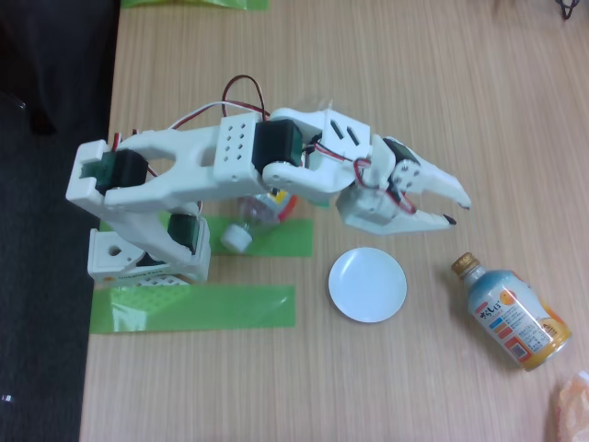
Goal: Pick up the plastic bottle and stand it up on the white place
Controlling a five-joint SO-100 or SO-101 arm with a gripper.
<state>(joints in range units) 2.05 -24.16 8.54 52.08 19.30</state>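
Logging from the fixed view: plastic bottle (250, 221) lying on its side under my arm, white disc (367, 284) just right of it. Risk, as I judge it: the blue-and-orange bottle (509, 313) lies nearer my reach and could be grabbed by mistake. Gripper (457, 211) fingers slightly parted, holding nothing, above bare table.

Blue-and-orange bottle (509, 316) with gold cap seen lying on side on wooden table (386, 74), lower right. Two green tape strips (198, 308) stuck at left. Orange object (572, 405) cut off at corner.
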